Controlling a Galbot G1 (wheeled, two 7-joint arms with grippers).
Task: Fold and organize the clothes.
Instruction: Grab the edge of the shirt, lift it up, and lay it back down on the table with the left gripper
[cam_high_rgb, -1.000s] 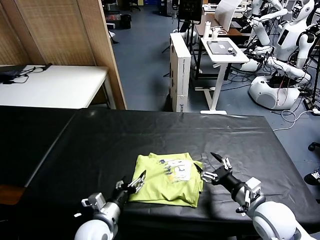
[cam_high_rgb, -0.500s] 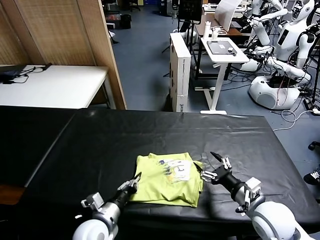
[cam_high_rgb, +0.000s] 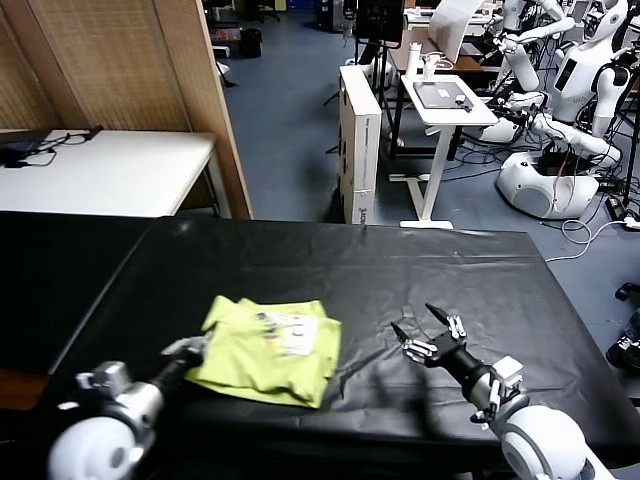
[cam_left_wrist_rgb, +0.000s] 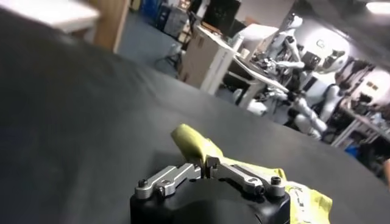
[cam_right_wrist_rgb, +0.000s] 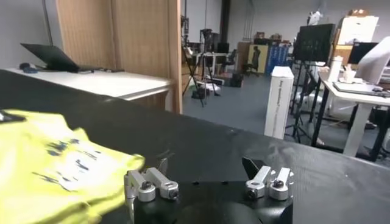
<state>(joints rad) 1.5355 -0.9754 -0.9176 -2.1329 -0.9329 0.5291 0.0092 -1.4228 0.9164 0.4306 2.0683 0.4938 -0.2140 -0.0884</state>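
Observation:
The folded lime yellow-green T-shirt (cam_high_rgb: 268, 348) lies on the black table (cam_high_rgb: 400, 270), left of centre near the front edge, white print facing up. My left gripper (cam_high_rgb: 192, 348) is shut on the shirt's left edge; in the left wrist view its jaws (cam_left_wrist_rgb: 204, 168) pinch a yellow fold of the shirt (cam_left_wrist_rgb: 195, 142). My right gripper (cam_high_rgb: 420, 330) is open and empty, hovering over bare table to the right of the shirt. In the right wrist view the right gripper (cam_right_wrist_rgb: 207, 167) shows spread fingers and the shirt (cam_right_wrist_rgb: 55, 164) lies off to one side.
A white desk (cam_high_rgb: 110, 170) stands beyond the table's left end, next to a wooden partition (cam_high_rgb: 200, 90). A white box (cam_high_rgb: 360, 140), a small stand table (cam_high_rgb: 445, 105) and other white robots (cam_high_rgb: 560, 110) are behind the far edge.
My left gripper has closed on the shirt's left edge and dragged the whole shirt leftward across the table. The right gripper has stayed nearly in place, now apart from the shirt.

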